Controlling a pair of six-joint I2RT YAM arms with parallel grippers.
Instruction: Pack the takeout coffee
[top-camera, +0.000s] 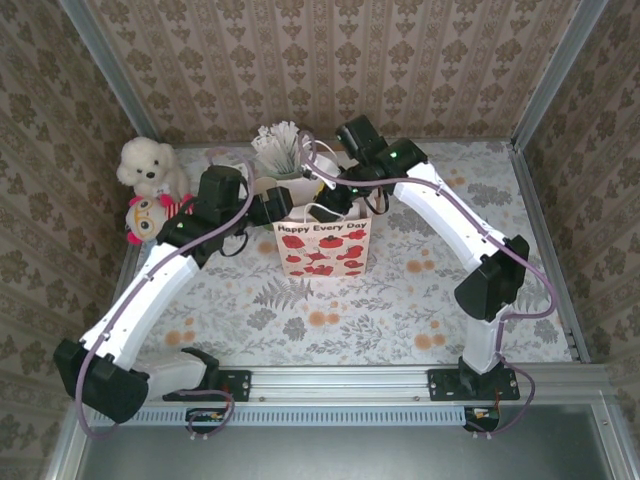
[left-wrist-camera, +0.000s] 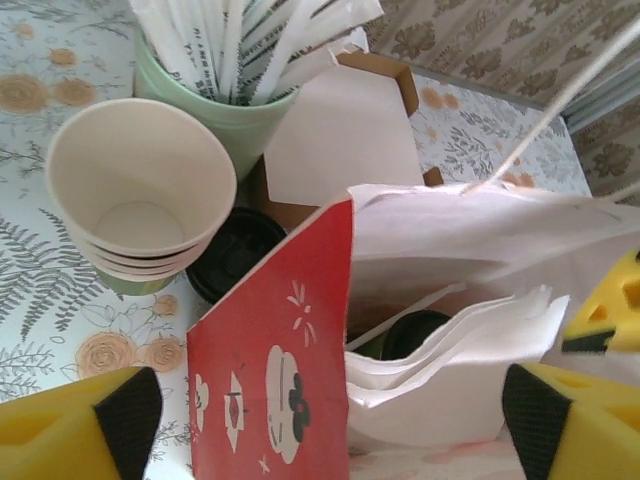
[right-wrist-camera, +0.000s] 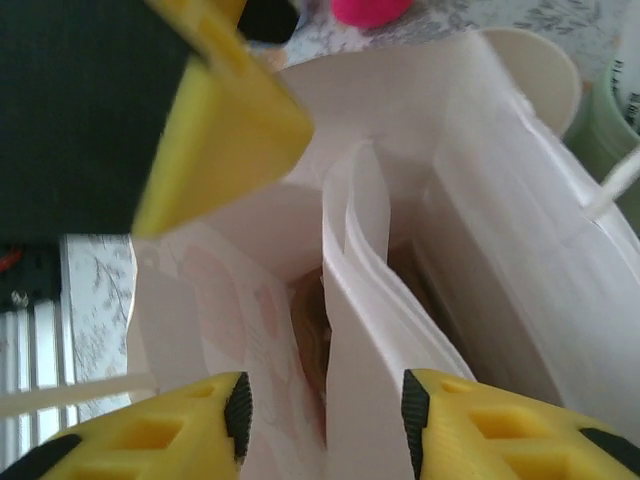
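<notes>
One paper bag (top-camera: 322, 246) printed with red flowers stands upright toward the back of the tabletop (top-camera: 400, 300), and both arms bend in over its mouth. The left gripper (left-wrist-camera: 325, 420) hangs wide open above the bag, one yellow finger on either side of it and gripping nothing. The right gripper (right-wrist-camera: 322, 410) reaches down into the mouth with its jaws apart; a fold of the white napkins (left-wrist-camera: 440, 370) runs up between them without being pinched. The single takeout coffee cup (left-wrist-camera: 412, 330) sits inside the bag beside those napkins, showing a dark round top and a sliver of green. Its one black lid (left-wrist-camera: 235, 255) lies flat on the tabletop outside the bag, tucked against the foot of a stack of cups (left-wrist-camera: 140, 190), at least three nested. Behind them stand one pale green holder (left-wrist-camera: 225, 115) crammed with white wrapped sticks (left-wrist-camera: 240, 40) and one open brown cardboard box holding white napkins. Two plush toys, a white one (top-camera: 145, 163) and a pink-and-white one (top-camera: 148, 215), sit at the left back corner. Patterned walls (top-camera: 300, 60) close three sides, so the back is crowded; the tabletop from the bag forward to the metal rail (top-camera: 340, 385) lies open.
</notes>
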